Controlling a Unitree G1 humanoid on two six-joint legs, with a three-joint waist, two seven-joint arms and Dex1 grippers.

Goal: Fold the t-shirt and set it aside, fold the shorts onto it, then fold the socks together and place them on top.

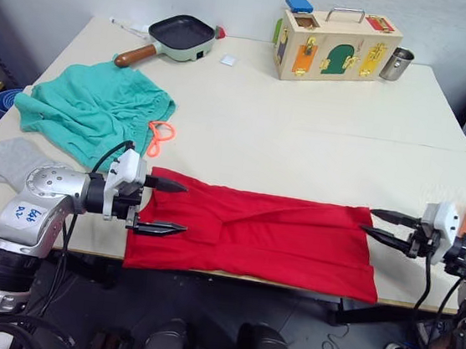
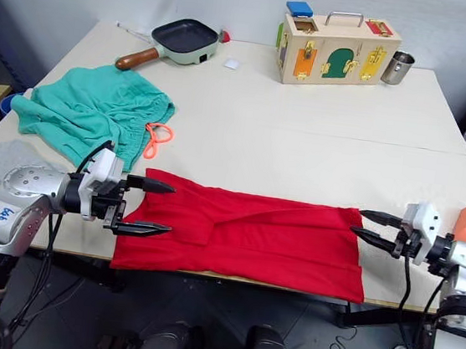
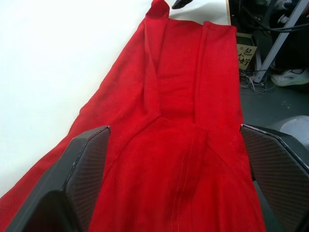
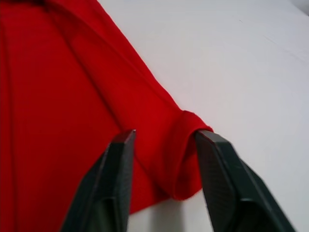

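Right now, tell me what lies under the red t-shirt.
The t-shirt lies folded lengthwise on the bare table, its near edge hanging slightly over the table's front. Whatever might sit beneath the fabric is covered; no bulge suggests anything.
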